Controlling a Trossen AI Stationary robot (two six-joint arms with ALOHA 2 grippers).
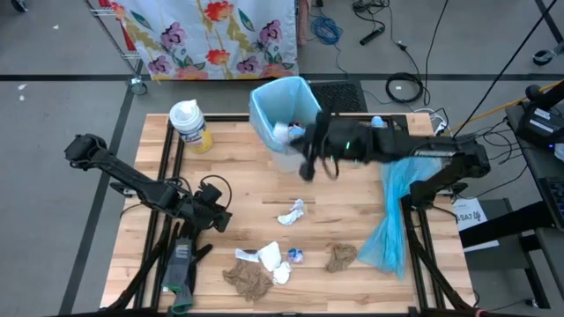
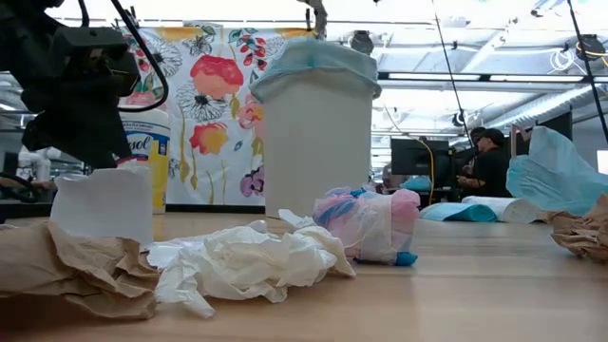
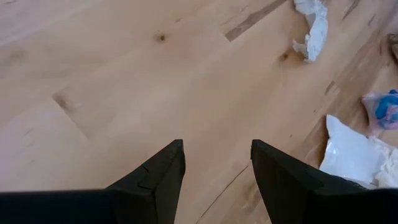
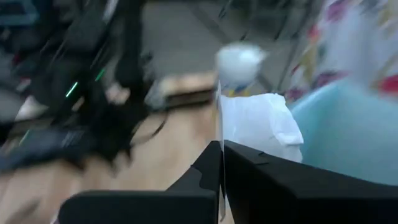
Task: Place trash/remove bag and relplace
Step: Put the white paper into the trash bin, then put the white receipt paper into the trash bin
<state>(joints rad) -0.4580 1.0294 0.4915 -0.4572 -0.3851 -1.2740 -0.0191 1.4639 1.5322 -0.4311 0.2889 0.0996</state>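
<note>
The bin [image 1: 284,114], lined with a light-blue bag, stands at the table's far middle and rises behind the scraps in the low view [image 2: 318,133]. Trash lies on the near half: a white tissue wad [image 1: 293,211], white paper [image 1: 270,256], a bluish wrapper [image 1: 296,255] and two brown paper towels [image 1: 248,280] [image 1: 340,257]. My right gripper [image 4: 221,144] is beside the bin's near-right side [image 1: 307,166], shut on a white tissue. My left gripper [image 3: 217,155] hovers open over bare wood at the left [image 1: 215,214], touching nothing. My right gripper pinches a white tissue wad [image 4: 255,121] between its two shut fingers. The wad sticks out past the fingertips and is lifted clear of the table, close to the bin's blue wall [image 4: 348,130]. Which part of the wad the fingers are on is hidden by the fingers.
A wipes canister [image 1: 190,124] stands at the far left of the table. A loose light-blue bag [image 1: 395,220] hangs over the table's right side. Black-and-grey gloves [image 1: 181,273] lie at the near left edge. A person [image 2: 489,161] sits in the room beyond.
</note>
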